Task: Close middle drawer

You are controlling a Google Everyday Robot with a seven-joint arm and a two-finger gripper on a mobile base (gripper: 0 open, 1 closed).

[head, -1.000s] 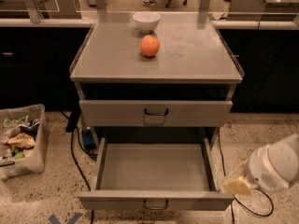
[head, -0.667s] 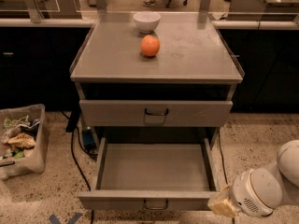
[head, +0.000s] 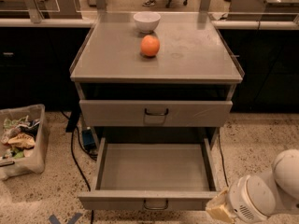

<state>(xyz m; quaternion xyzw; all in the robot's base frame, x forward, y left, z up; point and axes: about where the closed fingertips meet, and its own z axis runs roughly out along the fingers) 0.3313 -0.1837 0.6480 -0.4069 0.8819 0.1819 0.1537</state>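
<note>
The middle drawer (head: 154, 169) is pulled far out of the grey cabinet (head: 117, 64). Its wide shallow tray is bare. Its flat front (head: 112, 201) sits at the bottom of the view with a small dark loop handle (head: 155, 204). My gripper (head: 219, 210) is at the lower right, its yellowish tip right at the right end of the drawer front; whether it touches I cannot tell. The white arm (head: 268, 192) rises behind it to the right. The taller upper drawer (head: 155, 113) stands out a little. The lowest drawer is hidden.
An orange (head: 150, 45) and a white bowl (head: 146, 21) sit on the cabinet top. A bin with rubbish (head: 21, 141) stands on the floor at the left. Dark cables (head: 74, 148) run down the cabinet's left side. Speckled floor lies to the right.
My gripper and arm have moved left and down, from beside the drawer's right side to the right end of its front. The drawer has not visibly moved.
</note>
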